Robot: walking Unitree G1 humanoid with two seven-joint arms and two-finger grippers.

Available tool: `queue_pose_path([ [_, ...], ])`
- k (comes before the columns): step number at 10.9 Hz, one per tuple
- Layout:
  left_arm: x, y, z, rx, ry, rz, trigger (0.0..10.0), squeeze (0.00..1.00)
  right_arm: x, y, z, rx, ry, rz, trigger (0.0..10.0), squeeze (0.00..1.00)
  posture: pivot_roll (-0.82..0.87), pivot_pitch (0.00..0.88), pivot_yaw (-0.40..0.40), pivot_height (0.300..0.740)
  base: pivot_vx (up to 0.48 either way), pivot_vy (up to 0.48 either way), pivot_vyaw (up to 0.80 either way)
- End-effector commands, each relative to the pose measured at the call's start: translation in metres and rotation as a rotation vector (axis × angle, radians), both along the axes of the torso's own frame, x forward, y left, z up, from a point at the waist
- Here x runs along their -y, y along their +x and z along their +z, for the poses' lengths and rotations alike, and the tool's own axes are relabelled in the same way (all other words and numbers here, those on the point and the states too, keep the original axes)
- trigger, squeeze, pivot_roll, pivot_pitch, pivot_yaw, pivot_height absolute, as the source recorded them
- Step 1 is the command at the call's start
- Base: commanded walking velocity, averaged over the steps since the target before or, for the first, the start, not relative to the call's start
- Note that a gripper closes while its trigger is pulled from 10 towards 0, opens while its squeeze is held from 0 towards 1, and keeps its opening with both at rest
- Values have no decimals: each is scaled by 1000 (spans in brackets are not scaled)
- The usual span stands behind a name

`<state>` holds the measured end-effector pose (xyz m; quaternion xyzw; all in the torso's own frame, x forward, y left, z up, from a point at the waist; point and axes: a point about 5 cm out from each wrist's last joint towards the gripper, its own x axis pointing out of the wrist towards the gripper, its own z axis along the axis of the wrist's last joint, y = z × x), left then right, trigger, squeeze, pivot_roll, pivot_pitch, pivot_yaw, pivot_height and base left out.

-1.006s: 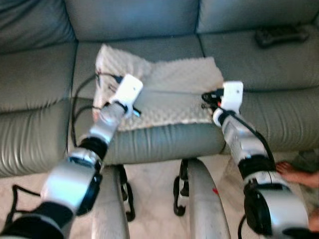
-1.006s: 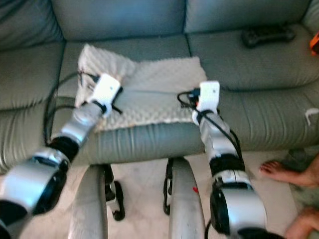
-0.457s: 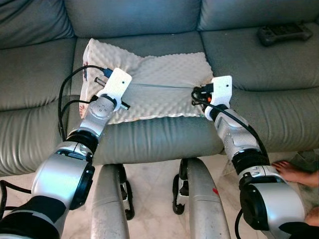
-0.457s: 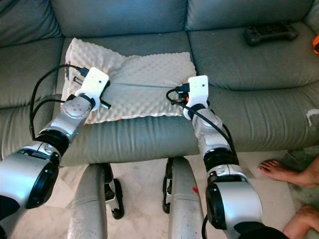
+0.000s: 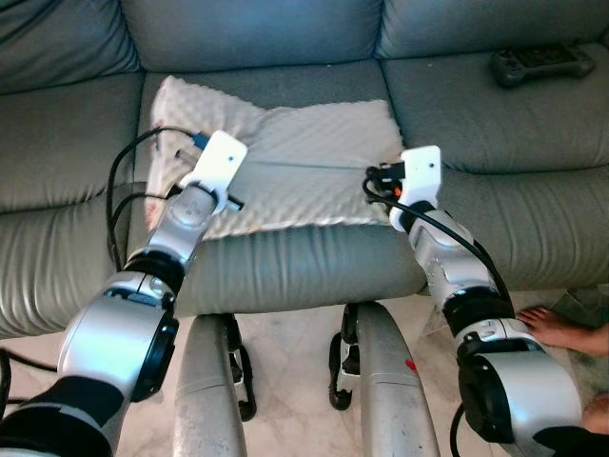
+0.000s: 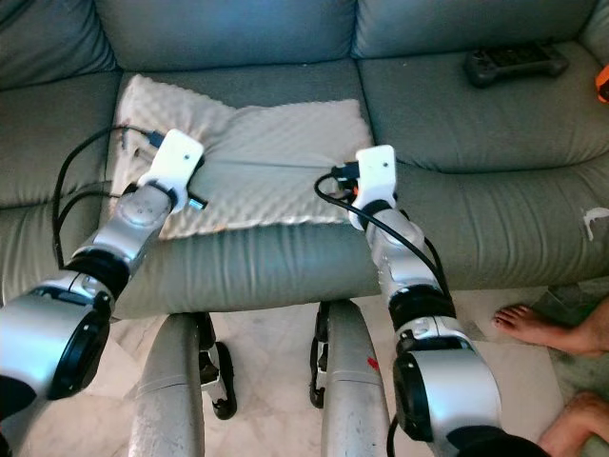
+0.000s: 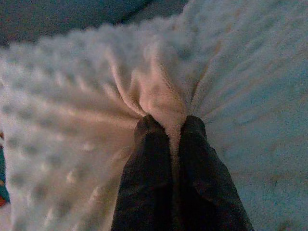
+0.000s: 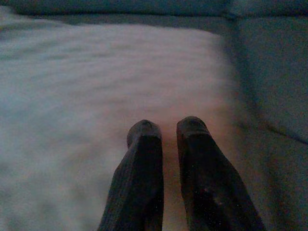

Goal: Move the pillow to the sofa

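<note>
Already the pillow (image 5: 285, 157) lay flat on the middle seat of the sofa (image 5: 495, 200); the left gripper (image 7: 166, 126) pinched a fold of its dimpled fabric between clenched fingers; the right gripper (image 8: 163, 129) hovered at the pillow's right edge, fingers slightly parted, grasping nothing; a black controller (image 5: 542, 65) rested on the right seat.

A cream-white pillow (image 5: 295, 157) with a dimpled dot texture lies on a grey-green leather sofa (image 5: 495, 114). Silver robot arms carry white wrist housings and black fingers (image 7: 149, 178); a black controller (image 5: 540, 65) rests on the cushion.
</note>
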<state>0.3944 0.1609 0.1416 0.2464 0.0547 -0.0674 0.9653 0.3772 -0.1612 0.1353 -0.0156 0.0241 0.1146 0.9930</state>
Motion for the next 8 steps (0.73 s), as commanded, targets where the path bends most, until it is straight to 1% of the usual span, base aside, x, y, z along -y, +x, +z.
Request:
queue_pose_path([
  [1, -16, -8, -18, -64, -23, 66, 10000, 0, 13, -6, -15, -43, 4, -53, 10000, 1000, -70, 342, -17, 614, 0, 0, 0],
  [2, -14, -9, -21, -77, -55, 47, 10000, 776, 14, -6, -15, -44, -1, -54, 10000, 1000, -67, 342, -19, 614, 0, 0, 0],
  [3, -13, -11, -24, -83, -64, 46, 10000, 1000, 15, -6, -16, -46, -4, -65, 10000, 1000, -62, 341, -19, 614, 0, 0, 0],
  [4, -13, -11, -25, -85, -74, 45, 10000, 1000, 15, -6, -16, -47, -4, -69, 10000, 1000, -62, 341, -19, 614, 0, 0, 0],
  [6, -8, -12, -27, -91, -92, 12, 10000, 1000, 14, -5, -15, -43, -1, -76, 10000, 1000, -62, 340, -17, 614, 0, 0, 0],
  [8, 2, -12, -27, -93, -108, -37, 10000, 1000, 10, -5, -15, -38, 7, -73, 10000, 1000, -64, 338, -16, 614, 0, 0, 0],
])
